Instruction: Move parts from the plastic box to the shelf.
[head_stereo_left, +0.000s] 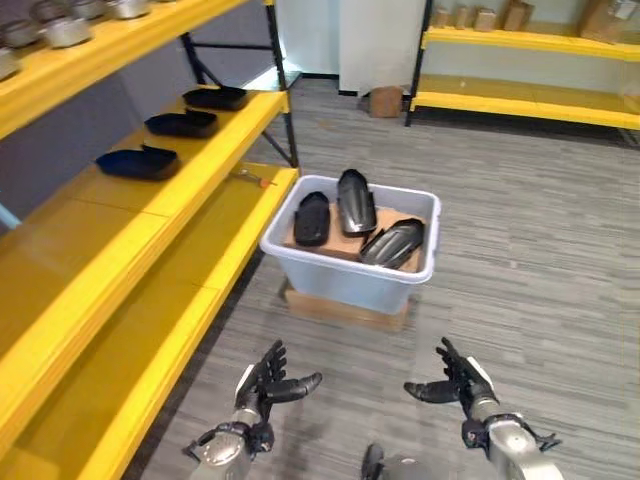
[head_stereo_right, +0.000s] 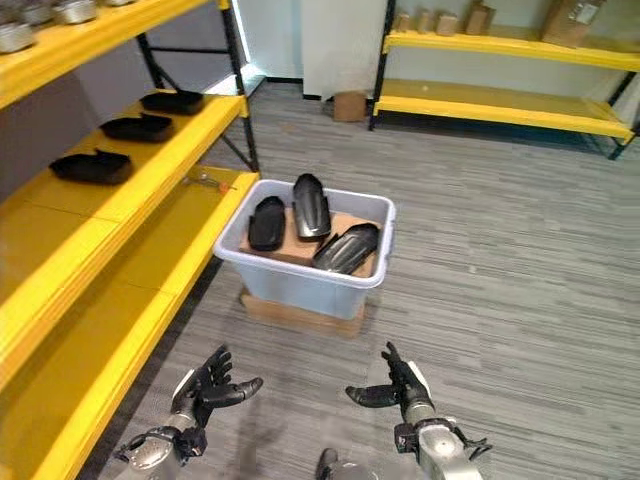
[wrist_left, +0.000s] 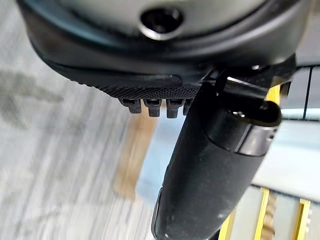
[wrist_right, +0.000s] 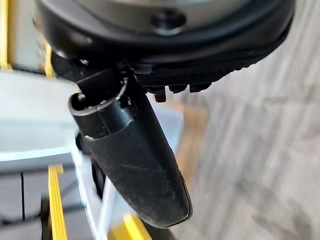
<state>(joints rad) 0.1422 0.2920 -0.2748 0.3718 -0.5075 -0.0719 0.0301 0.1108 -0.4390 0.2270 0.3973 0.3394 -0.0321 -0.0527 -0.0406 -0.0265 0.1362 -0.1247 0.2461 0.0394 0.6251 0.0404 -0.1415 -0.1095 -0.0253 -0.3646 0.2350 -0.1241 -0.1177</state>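
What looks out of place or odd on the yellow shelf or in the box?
A small tool with an orange handle lies loose on the yellow shelf, apart from the three black parts lined up above. Nothing else stands out.

We're looking at a storeroom or small warehouse: yellow steel shelving (head_stereo_left: 200, 170) running along the walls, cardboard boxes (head_stereo_left: 385, 100) sitting beyond the fingers, grey plank flooring (head_stereo_left: 520, 250) stretching between racks.

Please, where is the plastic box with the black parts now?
In the left eye view the plastic box stands on the floor at the centre, on a flat cardboard piece, just right of the yellow shelf and ahead of both hands.
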